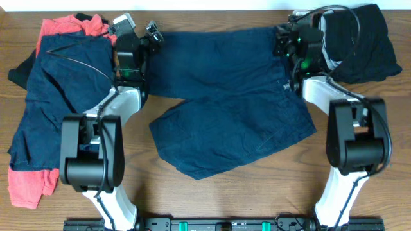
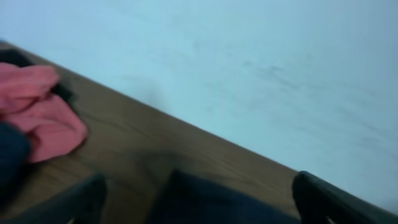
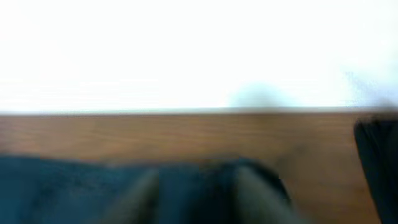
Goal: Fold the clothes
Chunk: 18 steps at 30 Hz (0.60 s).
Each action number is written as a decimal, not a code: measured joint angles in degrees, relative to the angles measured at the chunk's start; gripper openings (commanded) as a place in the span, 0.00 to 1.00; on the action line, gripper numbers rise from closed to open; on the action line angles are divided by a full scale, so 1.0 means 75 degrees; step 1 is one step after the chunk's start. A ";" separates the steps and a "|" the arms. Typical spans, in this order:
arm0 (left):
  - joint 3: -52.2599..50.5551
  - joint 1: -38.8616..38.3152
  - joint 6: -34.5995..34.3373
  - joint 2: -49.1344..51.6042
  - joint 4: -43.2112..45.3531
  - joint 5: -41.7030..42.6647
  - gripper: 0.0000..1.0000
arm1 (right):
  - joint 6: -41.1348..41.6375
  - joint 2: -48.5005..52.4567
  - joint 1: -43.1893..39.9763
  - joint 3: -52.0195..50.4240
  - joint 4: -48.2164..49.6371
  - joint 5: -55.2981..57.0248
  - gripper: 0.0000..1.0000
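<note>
A pair of navy shorts (image 1: 225, 109) lies spread flat in the middle of the wooden table. My left gripper (image 1: 153, 33) is over its far left corner. In the left wrist view that gripper (image 2: 205, 202) is open, its fingers (image 2: 329, 199) wide apart over navy cloth (image 2: 211, 208). My right gripper (image 1: 287, 40) is at the shorts' far right corner. The right wrist view is blurred. It shows that gripper (image 3: 199, 199) open, its two fingers (image 3: 258, 196) parted and navy fabric (image 3: 62, 186) lying between and under them.
More navy clothes (image 1: 51, 96) and coral-red ones (image 1: 70, 25) are heaped at the left, with a coral piece (image 2: 43, 118) near my left gripper. A black garment (image 1: 363, 38) lies at the far right. The table's far edge (image 3: 186, 114) runs close behind both grippers.
</note>
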 measured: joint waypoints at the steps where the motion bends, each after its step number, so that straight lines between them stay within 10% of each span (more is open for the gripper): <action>1: 0.0000 0.0006 0.0020 0.0023 0.0009 -0.0102 0.98 | 0.0029 0.0079 0.0000 -0.0003 0.0312 0.0000 0.99; 9: 0.0294 0.0015 0.0388 -0.0650 -0.1839 -0.0335 0.98 | 0.0085 -0.0198 0.0000 0.0003 0.0093 0.0163 0.99; 18: 0.0493 0.0012 0.0560 -0.3567 -0.6962 0.0938 0.98 | 0.0012 -0.3104 -0.0003 0.0047 -0.5208 -0.0711 0.99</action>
